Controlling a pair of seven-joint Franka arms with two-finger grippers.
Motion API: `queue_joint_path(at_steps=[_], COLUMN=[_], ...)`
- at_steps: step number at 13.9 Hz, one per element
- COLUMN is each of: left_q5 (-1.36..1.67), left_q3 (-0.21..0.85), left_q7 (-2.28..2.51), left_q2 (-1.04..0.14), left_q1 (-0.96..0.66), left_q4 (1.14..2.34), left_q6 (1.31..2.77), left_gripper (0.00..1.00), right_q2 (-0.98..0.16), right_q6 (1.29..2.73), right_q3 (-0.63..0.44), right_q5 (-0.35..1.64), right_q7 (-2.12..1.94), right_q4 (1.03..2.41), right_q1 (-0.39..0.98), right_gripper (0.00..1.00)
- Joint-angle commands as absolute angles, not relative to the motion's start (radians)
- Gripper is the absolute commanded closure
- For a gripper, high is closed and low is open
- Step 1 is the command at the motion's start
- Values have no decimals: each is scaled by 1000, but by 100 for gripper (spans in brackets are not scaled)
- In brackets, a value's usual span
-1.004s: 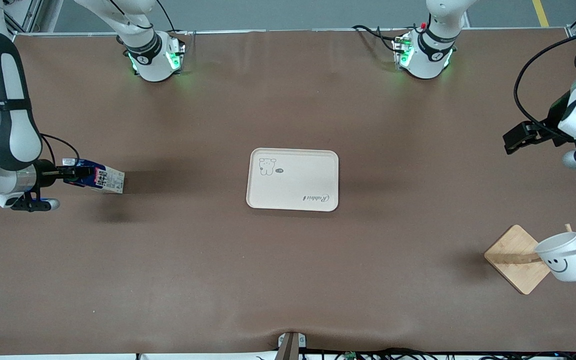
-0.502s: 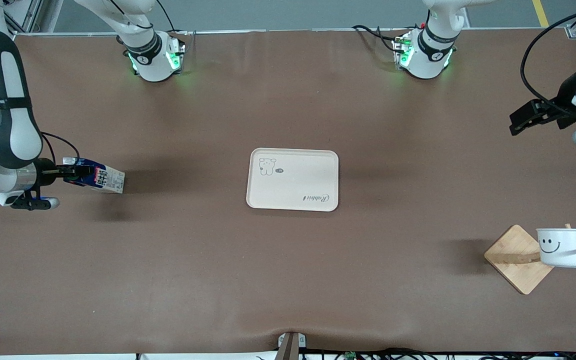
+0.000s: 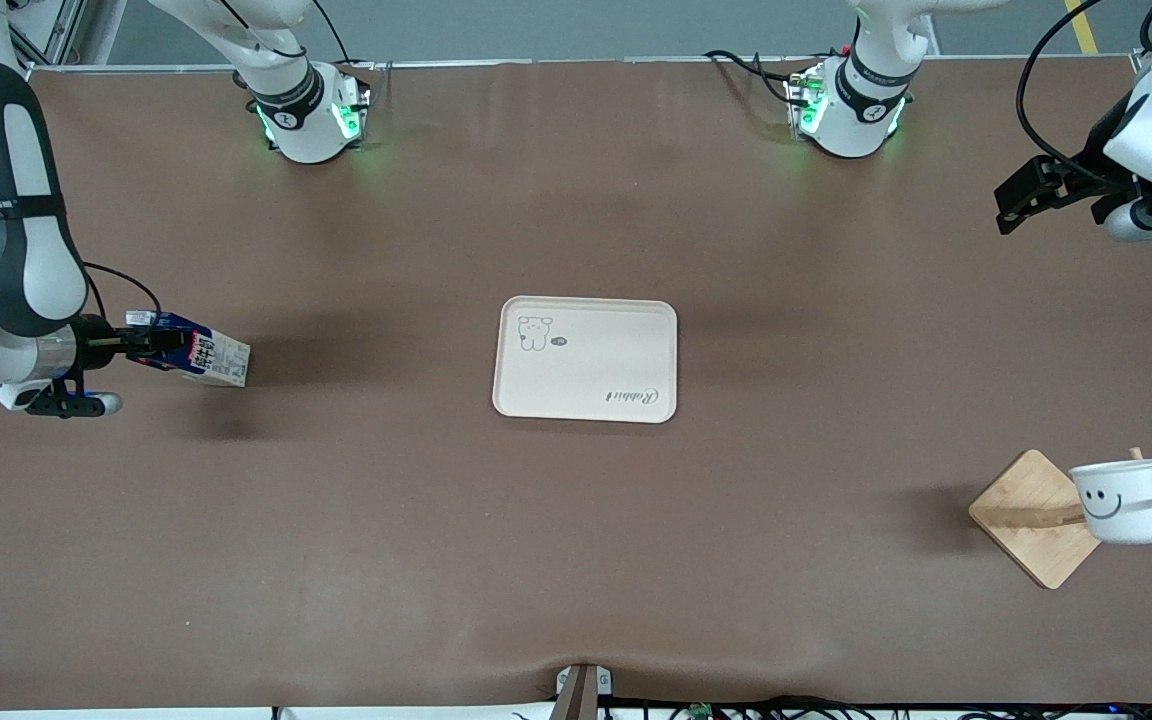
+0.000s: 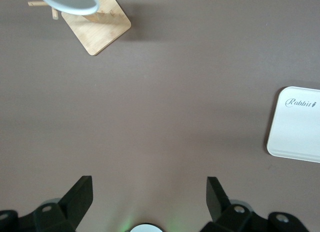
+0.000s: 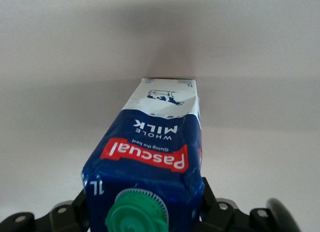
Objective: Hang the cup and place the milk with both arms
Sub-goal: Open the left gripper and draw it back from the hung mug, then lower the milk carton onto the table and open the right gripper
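The milk is a dark blue carton with a green cap, near the right arm's end of the table. It leans, with its white bottom on the table. My right gripper is opening around its top, a black finger against each side in the right wrist view. The cup, white with a smiley face, hangs by its black handle on a peg of the wooden rack. My left gripper is open and empty, raised over the left arm's end of the table. Its wrist view shows the cup on the rack.
A cream tray with a printed rabbit lies flat at the table's middle; the left wrist view shows one end of the tray. The two arm bases glow green along the table's top edge.
My left gripper has drawn away from the rack toward the bases' edge of the table. The cup has swung on its peg. The right gripper and milk have barely moved.
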State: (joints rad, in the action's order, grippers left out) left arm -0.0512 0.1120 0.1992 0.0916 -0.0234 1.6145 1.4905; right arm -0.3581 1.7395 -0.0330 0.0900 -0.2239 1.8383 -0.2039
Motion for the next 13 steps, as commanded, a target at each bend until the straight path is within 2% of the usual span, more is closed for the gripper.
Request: queue_joint_path(at_steps=[1,8,11,13], left_q5=[-37,-35,-34,-34], left_q3=[95,103,103,103], left_q7=[204,203,193,190], left_q2=[117,100,100,100], left_q1=[-41,-34,-32,-32], left_q4=[1644,1641,1640,1640], left_q6=[1514,1554,1554,1554], left_gripper=[0,0,0,0], right_q2=[-347,-348,-347,-345], right_q6=[1759,1755,1755,1753], right_q3=[-12,-12,-12,-12], right_q5=[74,75,78,78], right_q7=[-230,-229,-229,-229], right_q4=[1864,1876,1881,1879], right_q1=[-232,-232,-232,-232], right_gripper=[16,14,0,0])
